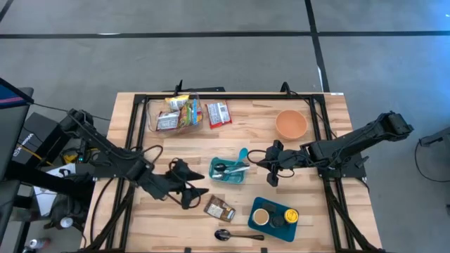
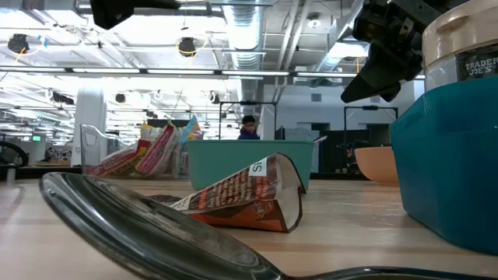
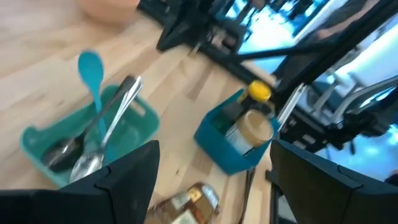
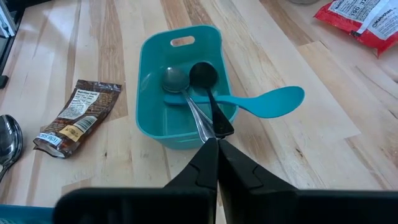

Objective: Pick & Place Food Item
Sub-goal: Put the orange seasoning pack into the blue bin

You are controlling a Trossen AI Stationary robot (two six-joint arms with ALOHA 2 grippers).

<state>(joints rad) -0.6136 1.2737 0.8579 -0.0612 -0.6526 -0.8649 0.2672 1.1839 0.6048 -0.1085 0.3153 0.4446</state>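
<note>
The food item, a brown snack packet (image 1: 219, 209), lies flat on the wooden table near its front edge, and also shows in the low view (image 2: 241, 198) and the right wrist view (image 4: 73, 117). My left gripper (image 1: 195, 184) hovers open just left of the packet and above it. In its wrist view the packet (image 3: 189, 205) shows low between the two spread fingers (image 3: 124, 180). My right gripper (image 1: 271, 169) is shut on nothing and hangs by the right end of a teal bin (image 1: 228, 171). That bin holds spoons and a teal spatula (image 4: 261, 102).
A teal tray (image 1: 274, 216) with jars stands right of the packet, and a loose metal spoon (image 1: 235, 235) lies at the front edge. At the back stand an orange bowl (image 1: 291, 124), a clear box of snacks (image 1: 176, 112) and a red packet (image 1: 219, 114). A person (image 2: 249, 126) stands far behind.
</note>
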